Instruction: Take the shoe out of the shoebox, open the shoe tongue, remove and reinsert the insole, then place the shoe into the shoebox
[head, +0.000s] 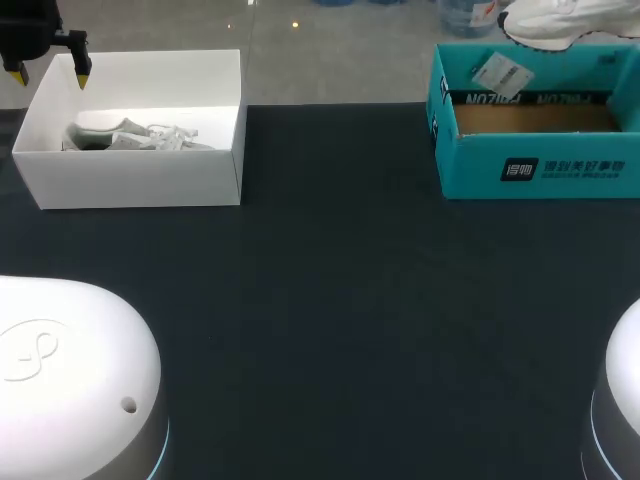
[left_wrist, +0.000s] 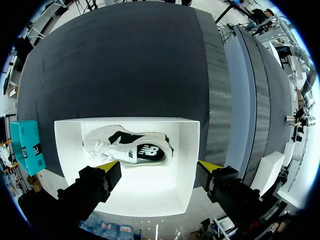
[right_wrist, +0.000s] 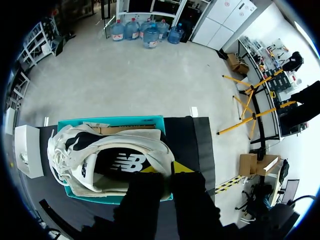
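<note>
A white and black shoe (right_wrist: 100, 160) hangs over the open teal shoebox (right_wrist: 125, 120), with my right gripper (right_wrist: 167, 170) shut on its heel collar. In the head view only this shoe's sole (head: 560, 25) shows, above the teal shoebox (head: 540, 165) at the far right; the right gripper itself is out of that view. A second, matching shoe (left_wrist: 127, 147) sits upright inside a white box (left_wrist: 190, 150) at the far left. My left gripper (left_wrist: 159, 167) hovers open above that white box's far edge, touching nothing; it is also seen as my left gripper (head: 48, 72) in the head view.
The white box (head: 130, 180) holds the other shoe (head: 130, 135). A paper tag (head: 497, 70) lies on the teal box's back flap. Dark tabletop spreads between the two boxes and toward the arm bases (head: 70, 370) at the near edge.
</note>
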